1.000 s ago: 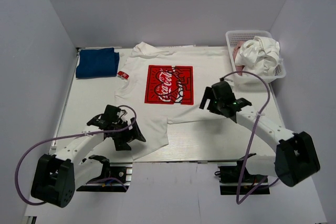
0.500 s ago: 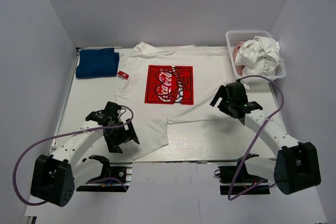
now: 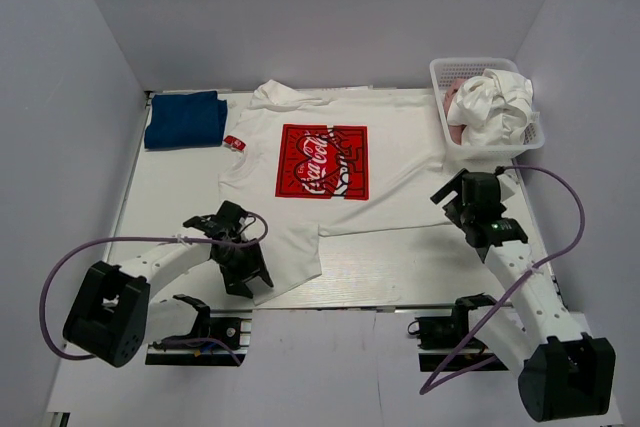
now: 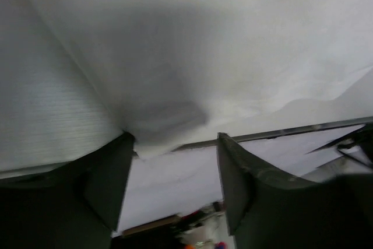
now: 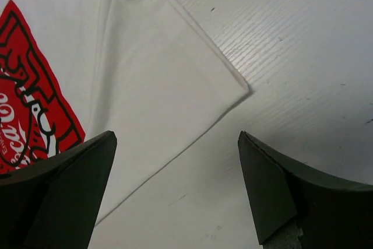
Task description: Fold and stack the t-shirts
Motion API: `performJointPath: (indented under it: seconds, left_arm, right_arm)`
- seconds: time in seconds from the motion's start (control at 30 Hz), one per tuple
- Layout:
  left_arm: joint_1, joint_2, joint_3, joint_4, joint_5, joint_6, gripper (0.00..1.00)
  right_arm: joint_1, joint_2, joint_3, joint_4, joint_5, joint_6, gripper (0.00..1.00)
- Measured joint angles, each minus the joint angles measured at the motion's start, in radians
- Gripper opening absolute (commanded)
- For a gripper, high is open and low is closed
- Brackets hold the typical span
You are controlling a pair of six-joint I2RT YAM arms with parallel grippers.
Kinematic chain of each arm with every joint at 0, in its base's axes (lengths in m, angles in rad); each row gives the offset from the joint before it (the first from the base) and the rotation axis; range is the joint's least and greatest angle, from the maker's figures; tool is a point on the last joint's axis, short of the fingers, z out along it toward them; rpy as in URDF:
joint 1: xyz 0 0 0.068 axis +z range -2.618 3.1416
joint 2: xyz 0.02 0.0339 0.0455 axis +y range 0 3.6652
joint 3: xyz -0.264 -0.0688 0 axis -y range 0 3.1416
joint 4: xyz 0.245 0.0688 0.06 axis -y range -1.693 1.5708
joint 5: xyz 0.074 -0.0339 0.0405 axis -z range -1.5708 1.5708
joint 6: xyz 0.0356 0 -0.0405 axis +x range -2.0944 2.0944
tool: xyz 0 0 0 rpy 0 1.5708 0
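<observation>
my left gripper (image 4: pixel 173 143) sits spread around a near corner of the coca-cola tee (image 3: pixel 322 160); my right gripper (image 5: pixel 176 138) hangs wide apart above another corner.

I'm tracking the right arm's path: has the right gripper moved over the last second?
Yes. The right gripper has shifted right, away from the red Coca-Cola print, and now sits just in front of the white mesh basket.
</observation>
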Motion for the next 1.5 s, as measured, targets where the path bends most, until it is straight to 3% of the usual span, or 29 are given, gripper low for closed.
performJointPath:
  seconds: [0.03, 0.07, 0.13, 0.17, 0.53, 0.83, 0.87, 0.9, 1.0, 1.1, 1.27, 1.5]
  left_arm:
    - [-0.008, 0.008, -0.003, 0.011, 0.005, -0.004, 0.58]
    - [-0.015, 0.016, -0.005, 0.02, 0.011, -0.008, 0.37]
    - [-0.032, 0.029, -0.012, 0.045, 0.01, -0.013, 0.06]
    - [-0.039, 0.038, -0.013, 0.054, 0.011, -0.011, 0.0]
    - [-0.064, 0.011, 0.034, 0.023, -0.01, 0.013, 0.0]
    - [-0.064, -0.012, 0.045, -0.002, -0.013, 0.031, 0.0]
    - [-0.064, -0.015, 0.047, 0.0, -0.013, 0.031, 0.0]
    - [-0.064, -0.019, 0.048, 0.0, -0.012, 0.032, 0.0]
    - [-0.064, -0.026, 0.052, 0.0, -0.011, 0.032, 0.0]
    - [-0.064, -0.025, 0.063, -0.006, -0.011, 0.034, 0.0]
    - [-0.064, -0.029, 0.083, -0.049, -0.011, 0.035, 0.0]
    - [-0.064, -0.103, 0.082, -0.163, -0.002, 0.035, 0.0]
  right_arm:
    - [-0.008, -0.016, 0.0, -0.008, 0.014, 0.002, 0.9]
    - [-0.016, -0.031, 0.0, -0.017, 0.029, 0.004, 0.9]
    - [-0.03, -0.043, -0.001, -0.032, 0.049, 0.006, 0.9]
    - [-0.04, -0.045, -0.004, -0.038, 0.056, 0.008, 0.9]
    - [-0.142, 0.11, -0.088, -0.014, 0.005, -0.002, 0.82]
    - [-0.193, 0.365, -0.038, 0.185, -0.162, -0.057, 0.76]
    - [-0.193, 0.381, -0.034, 0.212, -0.177, -0.058, 0.74]
    - [-0.193, 0.393, -0.031, 0.23, -0.184, -0.057, 0.58]
    - [-0.193, 0.416, -0.032, 0.255, -0.209, -0.058, 0.23]
    - [-0.193, 0.422, -0.038, 0.245, -0.218, -0.055, 0.0]
    - [-0.193, 0.348, -0.039, 0.157, -0.212, -0.071, 0.0]
    - [-0.193, 0.059, -0.083, -0.078, -0.159, -0.102, 0.0]
